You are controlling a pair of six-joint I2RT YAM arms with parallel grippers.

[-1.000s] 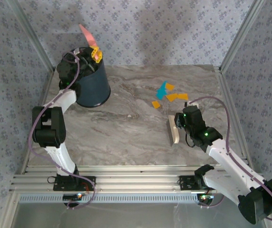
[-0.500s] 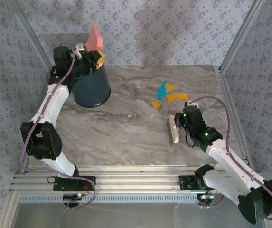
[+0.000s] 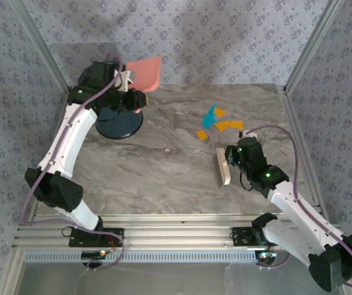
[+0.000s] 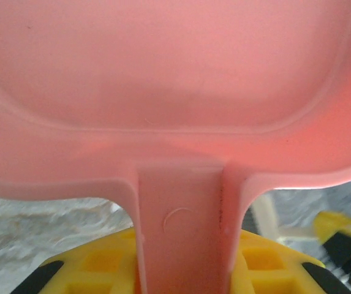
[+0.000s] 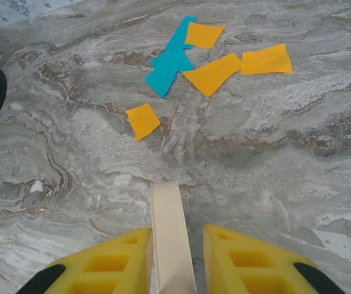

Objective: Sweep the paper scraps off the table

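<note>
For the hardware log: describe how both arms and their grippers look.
The left arm and right arm have white tubular links and chunky black joint housings. A purple cable loops along each. The right arm carries small green lights. The left gripper and right gripper have black bodies and yellow fingers moulded with square recesses and black patches.

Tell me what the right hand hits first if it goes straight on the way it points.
Likely the nearest small orange paper scrap, just left of the line, then the teal paper scrap; only bare grey marble-patterned table lies before them. The cream flat tool the right hand grips leads.
</note>
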